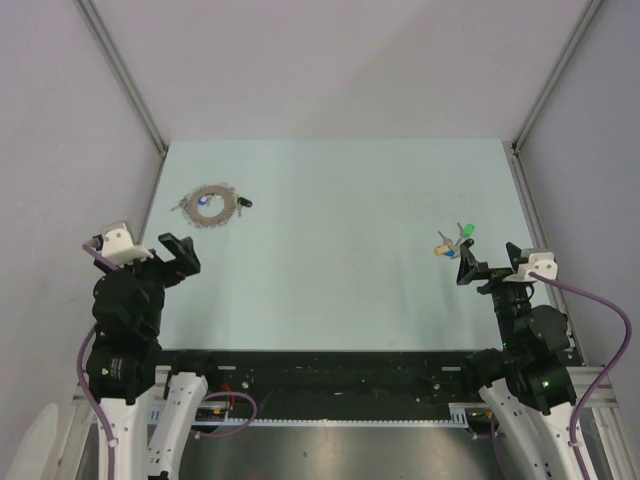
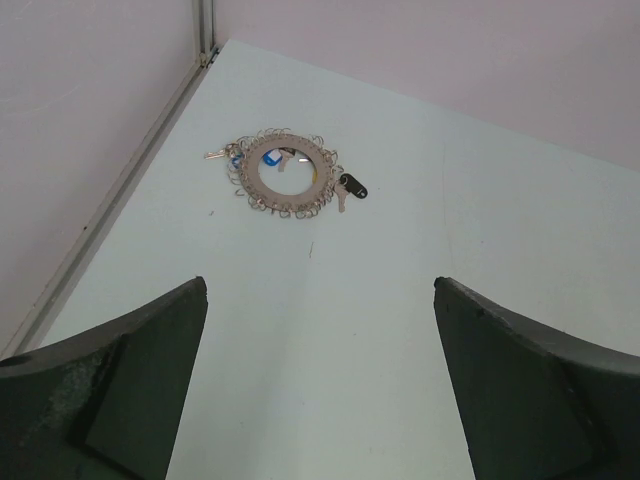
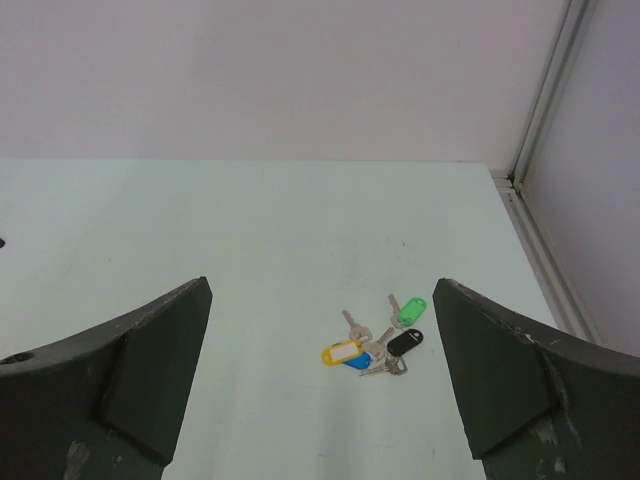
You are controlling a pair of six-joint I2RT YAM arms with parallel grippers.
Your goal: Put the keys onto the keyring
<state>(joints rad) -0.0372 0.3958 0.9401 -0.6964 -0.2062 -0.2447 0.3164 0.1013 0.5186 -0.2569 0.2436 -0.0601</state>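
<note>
left gripper point(image 2: 320, 300) and right gripper point(image 3: 320, 300) both spread, empty. keyring point(image 2: 285, 172) lies ahead of the left gripper, with a blue-capped key point(image 2: 270, 158) and a black-capped key point(image 2: 352, 186) at it; threading unconfirmed. remaining keys point(image 3: 375, 345) lie bunched ahead of the right gripper, ungrasped.

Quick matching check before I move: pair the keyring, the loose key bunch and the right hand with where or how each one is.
Things:
1. keyring
2. loose key bunch
3. right hand

Place or state:
A. open, holding nothing
B. far-left part of the table
C. right side of the table, ahead of the right hand

Pairs: 1-B, 2-C, 3-A
</note>
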